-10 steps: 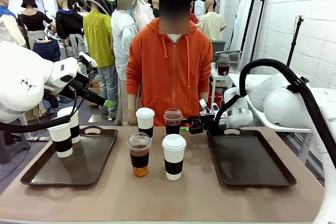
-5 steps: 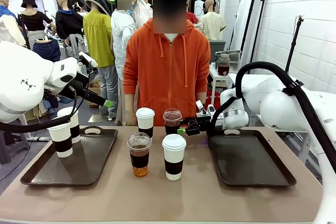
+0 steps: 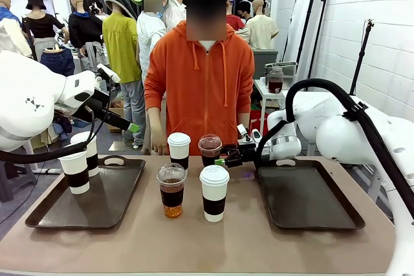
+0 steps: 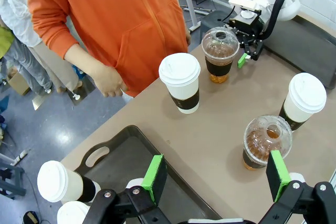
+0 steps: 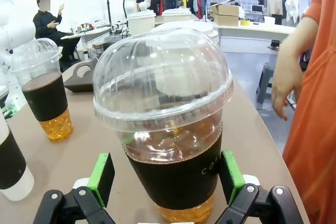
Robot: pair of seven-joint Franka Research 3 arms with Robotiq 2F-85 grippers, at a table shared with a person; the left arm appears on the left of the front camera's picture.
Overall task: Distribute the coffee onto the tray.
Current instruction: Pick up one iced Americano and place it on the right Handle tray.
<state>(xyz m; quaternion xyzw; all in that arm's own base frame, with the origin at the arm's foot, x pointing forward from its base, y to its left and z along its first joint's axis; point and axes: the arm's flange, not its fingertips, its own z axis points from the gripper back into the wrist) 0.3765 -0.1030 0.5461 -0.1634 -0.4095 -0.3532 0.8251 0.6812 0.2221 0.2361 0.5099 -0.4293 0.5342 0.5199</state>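
Two spread tools: left tool [image 4: 216, 176] empty, right tool [image 5: 166, 176] flanking a dome-lidded cup [image 5: 163, 93], base barely visible.

There are four white cups [image 3: 214, 192], two clear cups [image 3: 172, 189], one right at the right gripper [image 5: 165, 179], and two dark trays [image 3: 309, 223].

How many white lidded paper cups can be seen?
4. Two stand on the left tray: front cup, rear cup. Two stand on the table: far cup, near cup.
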